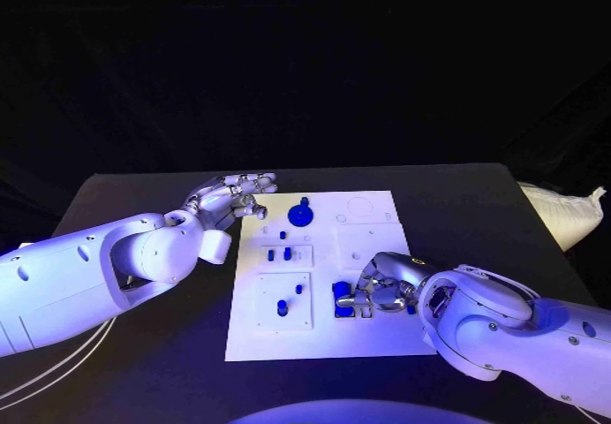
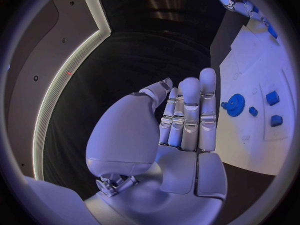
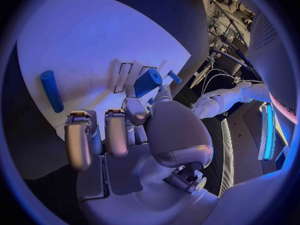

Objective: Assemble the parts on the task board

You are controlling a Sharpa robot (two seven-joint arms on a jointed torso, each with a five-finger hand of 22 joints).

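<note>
Left hand (image 1: pixel 233 201) hovering at the far left edge of the white board (image 1: pixel 382 336), fingers (image 2: pixel 189 112) straight and close together, nothing in them. Just right of it, a blue gear (image 1: pixel 300 214) lying flat near the far edge of the board, apparently seated. Nearer, two small blue pegs (image 1: pixel 279 254) upright side by side in a marked frame, and nearer still two more blue pieces (image 1: pixel 289 299) on a raised square plate on the board's left half. Further right, near the board's middle, right hand (image 1: pixel 382 287) held well above the board, fingers curled round a short blue cylinder (image 3: pixel 147 82), pinched at the tips, with more blue (image 1: pixel 343 294) showing under the palm. A long blue rod (image 3: pixel 51 90) lying loose on the board beside that hand. Far right of the board marked with outlines, unfilled as far as can be told. Off to the far right on the black bench (image 1: pixel 140 194), a pale sack (image 1: pixel 561 215). Judged roughly midway: several pieces placed, cylinder in hand and rod yet to seat.
</note>
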